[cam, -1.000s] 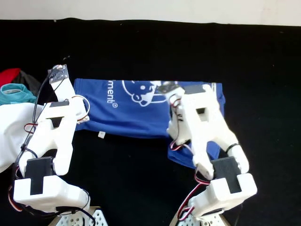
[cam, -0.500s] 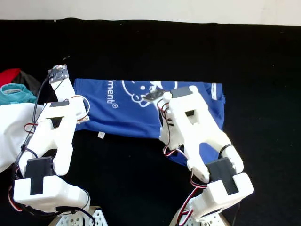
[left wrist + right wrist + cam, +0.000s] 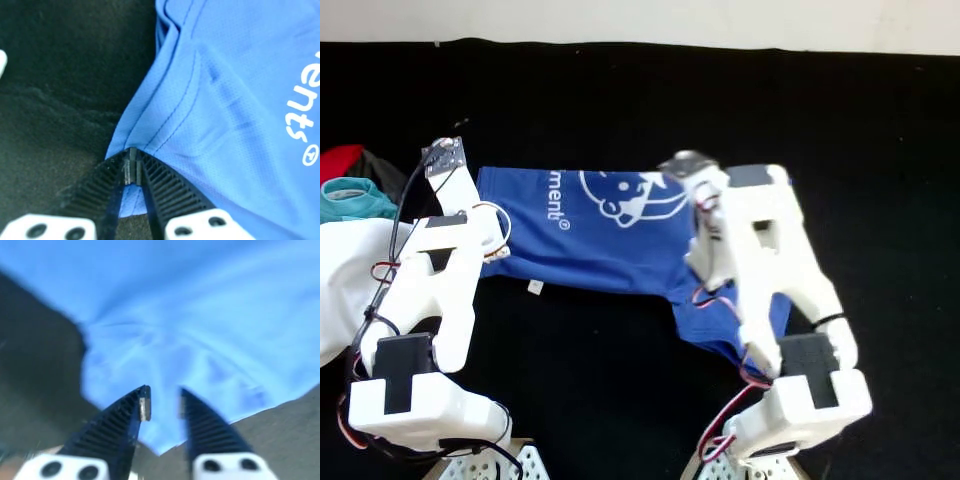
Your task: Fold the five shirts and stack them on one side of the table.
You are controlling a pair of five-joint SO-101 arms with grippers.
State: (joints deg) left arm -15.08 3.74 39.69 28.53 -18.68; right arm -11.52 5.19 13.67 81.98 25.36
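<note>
Edge of blue shirt (image 3: 225, 100) is clamped between the tips of the left gripper (image 3: 132, 169). Right gripper (image 3: 163, 404) is held with fingers apart, the shirt spread just beyond its tips.

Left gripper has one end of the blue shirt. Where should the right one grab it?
Probably the shirt's loose corner, at the end away from the left gripper's pinch. The cloth lies creased there, so bring the right gripper, jaws open, straight down across that edge.
</note>
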